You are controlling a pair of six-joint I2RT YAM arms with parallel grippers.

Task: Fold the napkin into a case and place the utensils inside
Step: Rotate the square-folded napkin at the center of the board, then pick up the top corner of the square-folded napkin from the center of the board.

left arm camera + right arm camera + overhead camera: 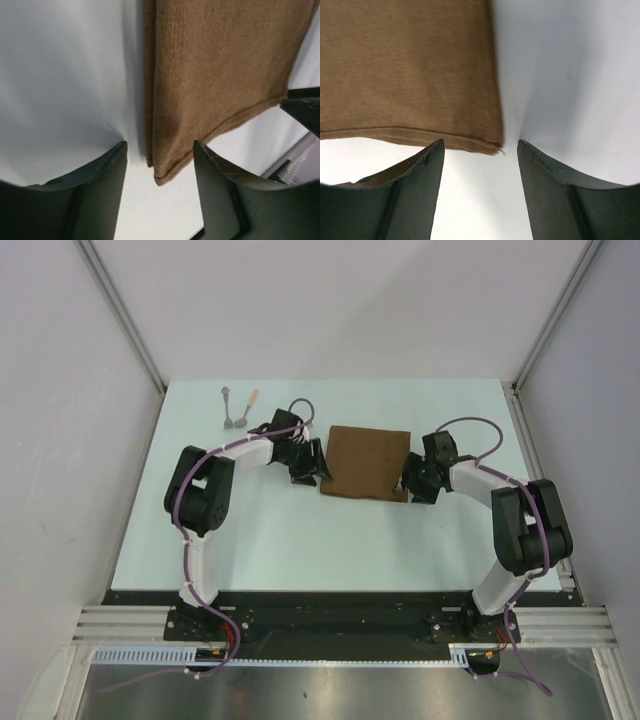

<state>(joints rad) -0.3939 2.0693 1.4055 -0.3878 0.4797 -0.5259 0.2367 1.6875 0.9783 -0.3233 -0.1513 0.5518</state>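
Napkin (365,462) flat between left end effector (317,466) and right end effector (406,483); both wide apart, empty.

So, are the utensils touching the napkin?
Apart. The top view shows the utensils at the far left, well clear of the napkin.

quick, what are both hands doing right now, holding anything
left hand: open, holding nothing, napkin corner lies in its gap
right hand: open, holding nothing, napkin corner at the mouth of its gap
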